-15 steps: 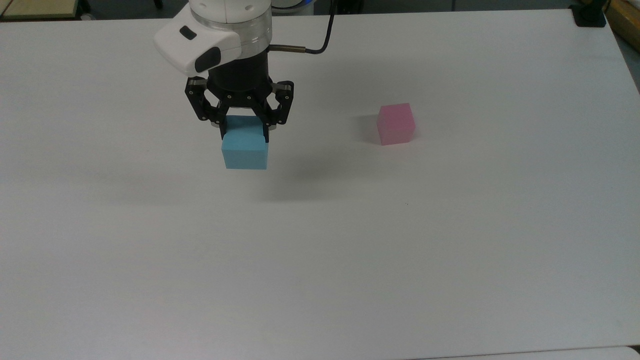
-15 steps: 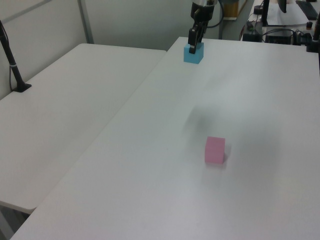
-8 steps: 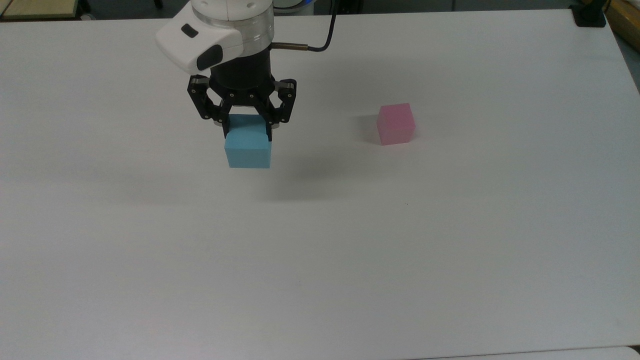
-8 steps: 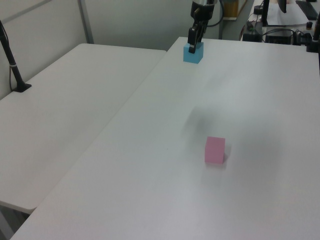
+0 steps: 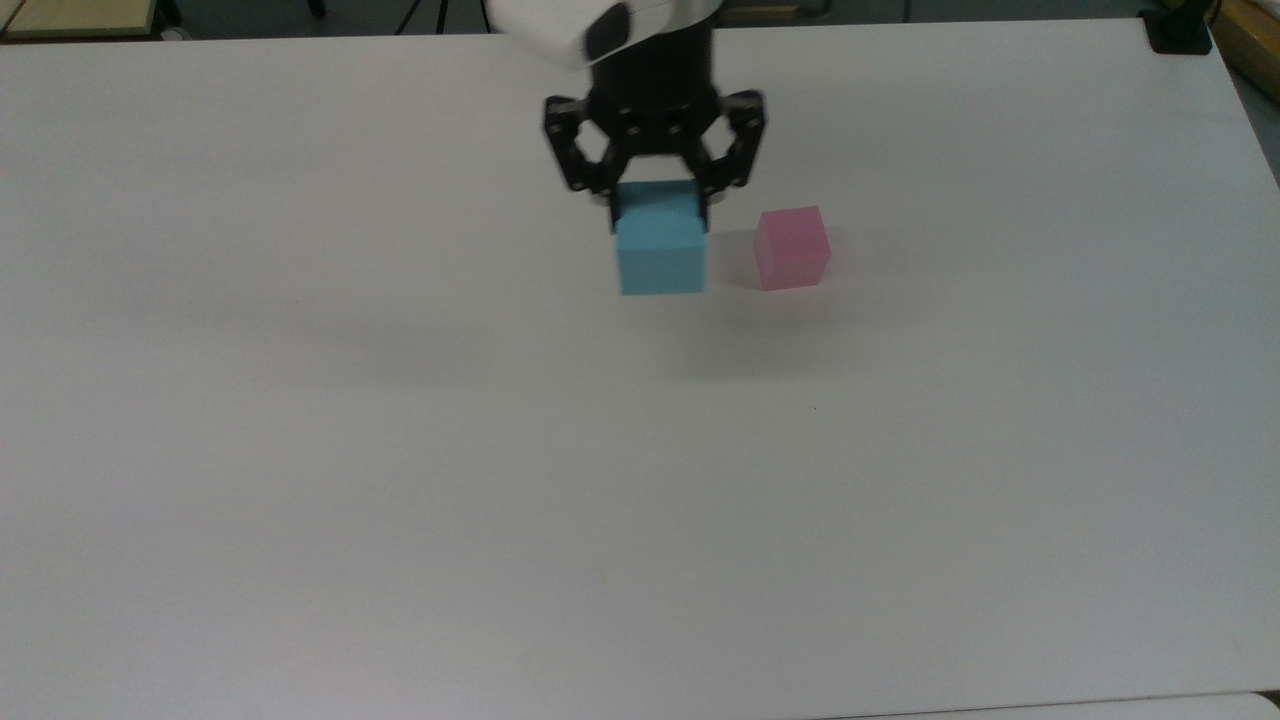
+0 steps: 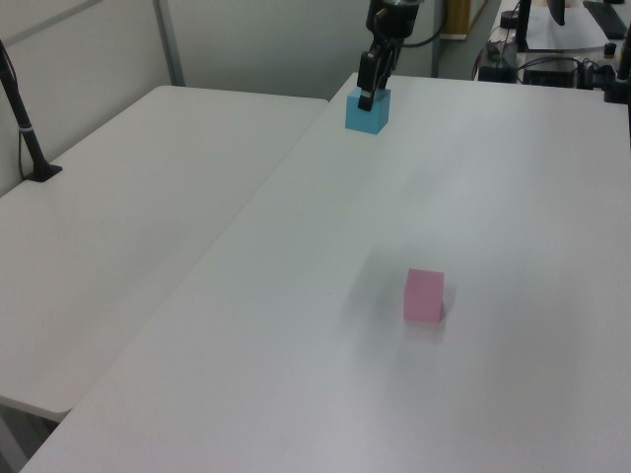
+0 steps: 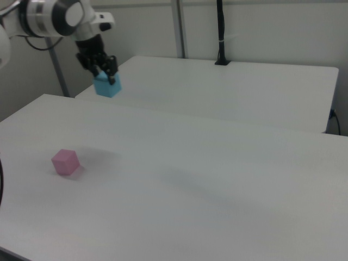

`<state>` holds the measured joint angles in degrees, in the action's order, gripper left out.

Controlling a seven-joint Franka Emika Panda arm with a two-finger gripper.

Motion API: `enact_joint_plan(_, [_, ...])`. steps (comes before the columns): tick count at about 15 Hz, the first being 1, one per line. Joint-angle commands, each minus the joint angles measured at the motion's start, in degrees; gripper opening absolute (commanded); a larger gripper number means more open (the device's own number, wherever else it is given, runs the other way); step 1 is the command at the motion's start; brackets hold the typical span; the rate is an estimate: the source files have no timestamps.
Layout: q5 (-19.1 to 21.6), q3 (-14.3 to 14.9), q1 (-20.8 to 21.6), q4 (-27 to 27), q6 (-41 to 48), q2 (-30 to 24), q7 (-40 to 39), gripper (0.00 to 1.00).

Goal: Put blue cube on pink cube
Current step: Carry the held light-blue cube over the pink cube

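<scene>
Over the last second the hand (image 5: 660,215) has carried the blue cube (image 5: 660,252) across the surface (image 5: 640,480) toward the top view's right and lifted it higher. The pink cube (image 5: 791,247), well off to the hand's side before, now sits just beside the blue cube in the top view.

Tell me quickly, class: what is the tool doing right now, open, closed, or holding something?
Tool: closed on the blue cube, held in the air above the table, not yet over the pink cube.
</scene>
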<state>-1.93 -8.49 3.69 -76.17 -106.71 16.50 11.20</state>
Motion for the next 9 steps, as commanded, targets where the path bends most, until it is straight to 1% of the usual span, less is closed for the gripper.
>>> enact_joint_plan(1, [0.17,-0.65,3.77,-5.73,1.93,-5.33,3.47,0.32])
enact_joint_plan(4, [0.08,-0.65,7.03,-10.29,2.56,-9.63,5.58,0.32])
enact_joint_plan(5, [0.08,-0.65,7.73,-12.83,2.38,-12.00,5.76,0.32])
enact_joint_plan(7, [0.17,-0.65,9.23,-20.03,1.77,-17.88,5.67,0.33])
enact_joint_plan(9, [0.43,-0.74,10.98,-25.49,1.68,-22.72,5.67,0.33])
